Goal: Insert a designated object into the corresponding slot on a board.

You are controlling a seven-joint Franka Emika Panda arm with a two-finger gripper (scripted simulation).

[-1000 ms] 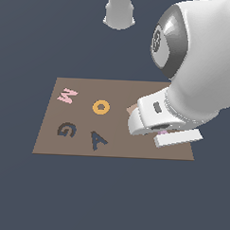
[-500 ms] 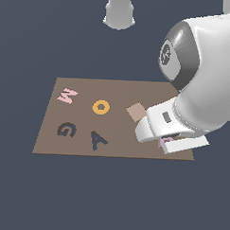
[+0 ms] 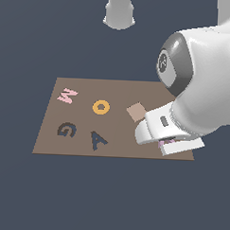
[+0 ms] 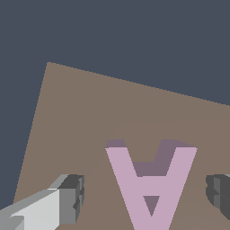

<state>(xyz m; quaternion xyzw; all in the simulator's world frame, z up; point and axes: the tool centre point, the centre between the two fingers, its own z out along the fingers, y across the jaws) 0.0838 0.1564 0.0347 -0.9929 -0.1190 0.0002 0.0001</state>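
The lilac letter A block (image 4: 151,179) lies flat on the brown board (image 4: 81,126) in the wrist view. My gripper (image 4: 146,197) is open, with one fingertip (image 4: 72,197) on each side of the block and apart from it. In the exterior view the white arm and gripper hide nearly all of the block; only a lilac sliver (image 3: 164,143) shows near the board's (image 3: 118,88) corner at the exterior view's right. The dark A-shaped slot (image 3: 98,140) is in the board's near middle, well to the exterior view's left of the gripper.
On the board are a pink W (image 3: 67,95), an orange O ring (image 3: 101,107), a dark G-shaped recess (image 3: 67,129) and a small light-tan square tile (image 3: 136,111) beside the arm. A pale grey robot base (image 3: 119,12) stands beyond the board.
The arm has moved toward the exterior view's right and nearer, down over the board's corner, uncovering the tan tile and a little more of the lilac block.
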